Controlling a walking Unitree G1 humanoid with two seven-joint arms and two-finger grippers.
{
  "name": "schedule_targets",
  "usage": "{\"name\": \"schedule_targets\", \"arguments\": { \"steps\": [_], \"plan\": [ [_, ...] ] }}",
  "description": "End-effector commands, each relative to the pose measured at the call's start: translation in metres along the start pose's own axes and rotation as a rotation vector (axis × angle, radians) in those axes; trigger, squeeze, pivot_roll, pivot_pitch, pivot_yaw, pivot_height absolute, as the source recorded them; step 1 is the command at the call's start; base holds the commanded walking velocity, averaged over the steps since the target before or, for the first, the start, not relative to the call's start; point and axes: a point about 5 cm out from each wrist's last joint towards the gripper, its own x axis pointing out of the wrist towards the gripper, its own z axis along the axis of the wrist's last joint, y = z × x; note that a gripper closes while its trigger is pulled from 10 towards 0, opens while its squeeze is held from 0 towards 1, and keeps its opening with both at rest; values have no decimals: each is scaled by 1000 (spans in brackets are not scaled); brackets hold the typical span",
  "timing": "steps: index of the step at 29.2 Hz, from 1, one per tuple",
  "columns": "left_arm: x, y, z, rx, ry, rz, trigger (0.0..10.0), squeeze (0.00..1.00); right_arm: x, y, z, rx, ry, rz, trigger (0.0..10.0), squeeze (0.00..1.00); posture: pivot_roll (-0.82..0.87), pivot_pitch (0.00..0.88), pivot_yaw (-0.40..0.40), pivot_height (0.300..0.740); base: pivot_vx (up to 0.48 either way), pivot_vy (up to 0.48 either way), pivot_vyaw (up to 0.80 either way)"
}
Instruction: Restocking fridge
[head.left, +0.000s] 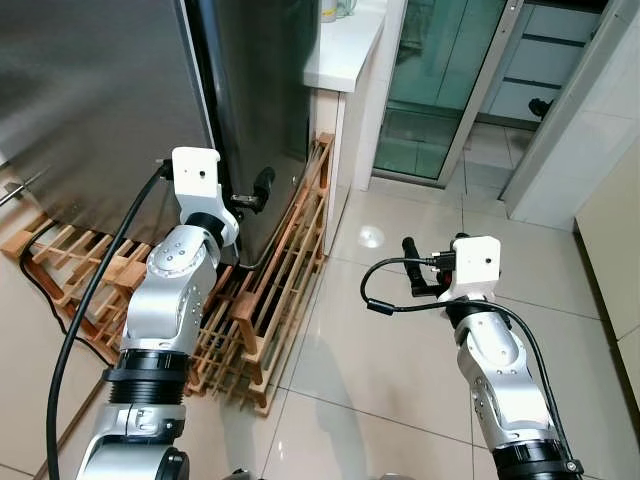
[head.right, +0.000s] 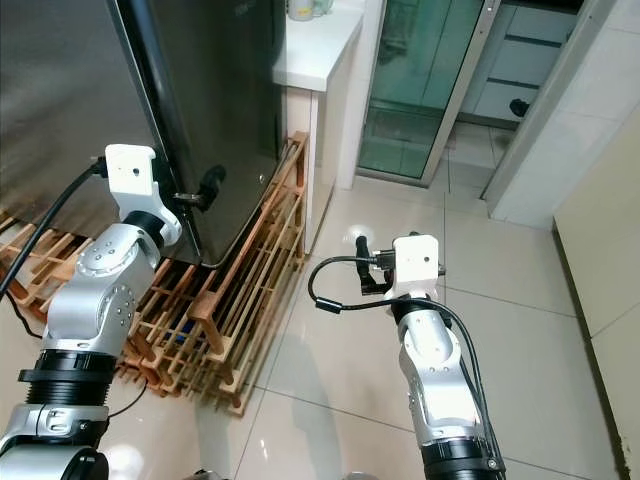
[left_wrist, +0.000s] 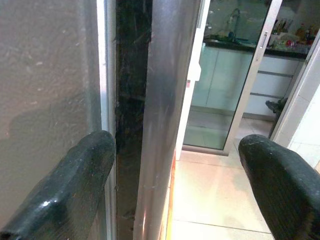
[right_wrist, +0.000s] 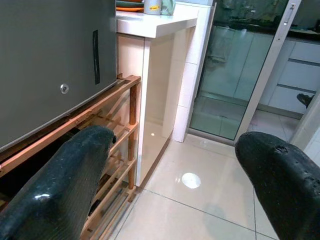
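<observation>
No writing or brand mark is legible anywhere. On the left stands the steel fridge (head.left: 90, 100), door shut, resting on a slatted wooden rack (head.left: 270, 290) laid over glossy pale floor tiles (head.left: 380, 350). The left gripper (head.left: 255, 192) is at the fridge's corner edge, fingers spread either side of it. Further right, a white counter (head.left: 345, 45) and a glass sliding door (head.left: 440, 80). The right gripper (head.left: 432, 262) hangs over the floor, fingers wide apart, holding nothing.

Steel-grey fridge (head.left: 90, 100), brown wooden rack (head.left: 270, 300), glossy beige floor tiles (head.left: 390, 350).
</observation>
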Motion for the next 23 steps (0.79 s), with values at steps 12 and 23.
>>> {"name": "schedule_targets", "arguments": {
  "steps": [12, 23],
  "plan": [
    [30, -20, 8, -27, -33, 76, 10000, 0, 3, 2, -4, -2, 17, 7, 10000, 0, -71, 0, 14, 740, 0, 0, 0],
    [45, -62, 21, -86, -97, -227, 10000, 0, -2, -6, -7, -11, 28, -6, 10000, 0, -84, 0, 4, 740, 0, 0, 0]
  ]
}}
